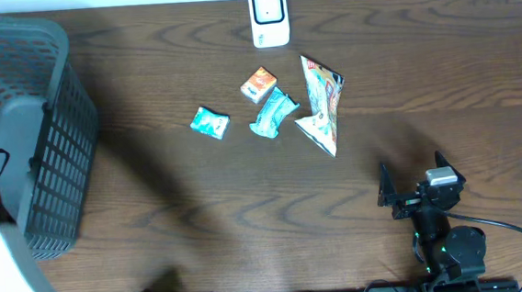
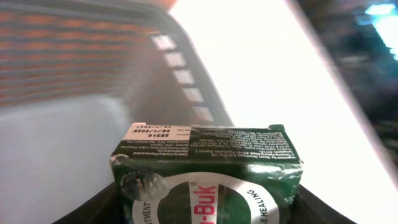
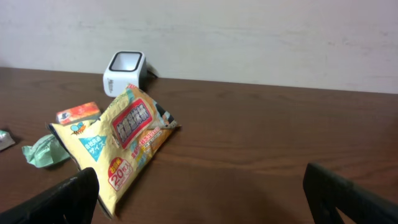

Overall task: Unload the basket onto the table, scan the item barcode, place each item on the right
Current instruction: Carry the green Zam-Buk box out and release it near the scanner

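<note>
With the left gripper (image 2: 208, 208) clamped on the green box (image 2: 205, 165) at the basket (image 1: 52, 124), well apart from the scanner (image 1: 269, 17), and the right gripper (image 1: 413, 183) hanging open, the pick-up looks done; next the box must be released

Overhead looks straight down on the table (image 1: 248, 220), left wrist sits close against a box (image 2: 205, 180), and right wrist looks low across at the scanner (image 3: 123, 70) and bag (image 3: 124, 143), both shared with overhead.

Dark grained wood table (image 1: 201, 215); grey plastic basket (image 1: 57, 133); glossy pouch (image 1: 320, 100); creased green cardboard box (image 2: 205, 180)
</note>
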You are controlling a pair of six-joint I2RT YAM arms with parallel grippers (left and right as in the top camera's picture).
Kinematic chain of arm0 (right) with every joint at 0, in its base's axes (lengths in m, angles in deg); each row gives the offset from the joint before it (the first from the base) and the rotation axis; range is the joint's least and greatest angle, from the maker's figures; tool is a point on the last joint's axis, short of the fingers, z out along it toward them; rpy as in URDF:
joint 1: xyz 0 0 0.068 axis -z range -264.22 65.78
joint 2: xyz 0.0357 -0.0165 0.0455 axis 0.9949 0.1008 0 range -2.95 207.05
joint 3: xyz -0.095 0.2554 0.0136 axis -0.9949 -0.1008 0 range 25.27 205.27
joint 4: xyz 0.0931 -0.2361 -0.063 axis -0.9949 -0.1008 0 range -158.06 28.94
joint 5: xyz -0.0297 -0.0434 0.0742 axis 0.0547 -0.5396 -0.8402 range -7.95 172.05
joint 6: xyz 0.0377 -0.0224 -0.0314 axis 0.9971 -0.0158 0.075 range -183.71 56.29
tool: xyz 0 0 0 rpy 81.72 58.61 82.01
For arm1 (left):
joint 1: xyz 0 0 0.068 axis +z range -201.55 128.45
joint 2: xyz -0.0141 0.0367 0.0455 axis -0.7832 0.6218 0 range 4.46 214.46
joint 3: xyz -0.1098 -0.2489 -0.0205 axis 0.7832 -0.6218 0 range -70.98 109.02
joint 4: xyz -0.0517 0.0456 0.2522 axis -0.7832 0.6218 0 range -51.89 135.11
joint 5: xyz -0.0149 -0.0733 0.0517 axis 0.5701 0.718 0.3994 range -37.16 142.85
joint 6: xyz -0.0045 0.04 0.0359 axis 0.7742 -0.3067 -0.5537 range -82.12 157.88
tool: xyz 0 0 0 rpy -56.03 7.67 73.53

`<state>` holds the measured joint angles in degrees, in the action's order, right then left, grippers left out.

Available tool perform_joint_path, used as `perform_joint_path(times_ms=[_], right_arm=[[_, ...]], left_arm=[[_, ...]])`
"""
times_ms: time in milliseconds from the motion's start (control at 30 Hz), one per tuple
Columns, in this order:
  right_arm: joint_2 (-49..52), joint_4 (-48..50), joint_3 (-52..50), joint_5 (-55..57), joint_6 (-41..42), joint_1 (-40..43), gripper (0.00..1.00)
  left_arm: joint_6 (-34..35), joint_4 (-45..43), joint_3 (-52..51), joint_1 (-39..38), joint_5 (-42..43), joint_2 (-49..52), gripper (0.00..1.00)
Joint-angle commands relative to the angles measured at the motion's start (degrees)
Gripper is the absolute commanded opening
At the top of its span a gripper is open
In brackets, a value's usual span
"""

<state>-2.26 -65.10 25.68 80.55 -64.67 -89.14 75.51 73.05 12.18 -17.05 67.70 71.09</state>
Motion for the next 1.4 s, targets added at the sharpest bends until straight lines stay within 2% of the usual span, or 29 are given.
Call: perform_joint_path(times_ms=[0, 133, 267, 333, 433, 500, 633, 800, 833, 867, 967, 1133, 1367], right_arm=[[-0.3, -0.3, -0.1, 0.3, -0.9, 0.4, 0.99], [-0.3, -0.3, -0.1, 0.3, -0.9, 0.4, 0.99], [-0.3, -0.3, -0.1, 0.3, -0.9, 0.4, 0.99], [-0.3, -0.3, -0.1, 0.3, -0.9, 0.4, 0.99], [-0.3, -0.3, -0.1, 0.3, -0.9, 0.4, 0.99], [-0.3, -0.3, -0.1, 0.3, -0.9, 0.4, 0.99], [-0.3, -0.3, -0.1, 0.3, -0.9, 0.4, 0.99], [-0.3, -0.3, -0.1, 0.3, -0.9, 0.4, 0.99], [-0.3, -0.3, -0.1, 0.3, -0.9, 0.4, 0.99], [-0.3, -0.3, -0.1, 0.3, -0.9, 0.4, 0.99], [-0.3, -0.3, -0.1, 0.3, -0.9, 0.4, 0.99], [-0.3, -0.3, -0.1, 0.3, -0.9, 0.4, 0.99], [-0.3, -0.3, -0.1, 0.3, -0.9, 0.4, 0.99]], left_arm=[[2.1, -0.8, 0.8, -5.6, 8.4, -2.8, 0.58], [1.9, -0.5, 0.4, -17.0, 8.5, -2.4, 0.58], [-1.6, -0.5, -0.6, -29.4, 8.5, 1.9, 0.58], [-5.4, -0.3, -0.8, -35.8, 8.5, 6.3, 0.59], [-9.2, -0.4, -0.8, -41.2, 7.6, 12.3, 0.58], [-10.2, -0.3, -0.8, -44.9, 2.1, 18.4, 0.59], [-10.8, -0.8, -0.8, -48.0, -3.6, 26.8, 0.59], [-13.6, -1.2, -0.8, -49.6, -4.0, 35.6, 0.6], [-13.6, -1.2, -0.8, -49.9, -4.0, 37.1, 0.68], [-13.6, -1.2, -0.8, -50.1, -4.0, 38.3, 0.71], [-13.6, -1.4, -0.8, -50.4, -4.0, 41.2, 0.74], [-13.6, -2.1, -0.8, -50.4, -4.0, 42.2, 0.9], [-15.6, -2.1, 0.7, -49.4, -4.0, 36.2, 0.91]])
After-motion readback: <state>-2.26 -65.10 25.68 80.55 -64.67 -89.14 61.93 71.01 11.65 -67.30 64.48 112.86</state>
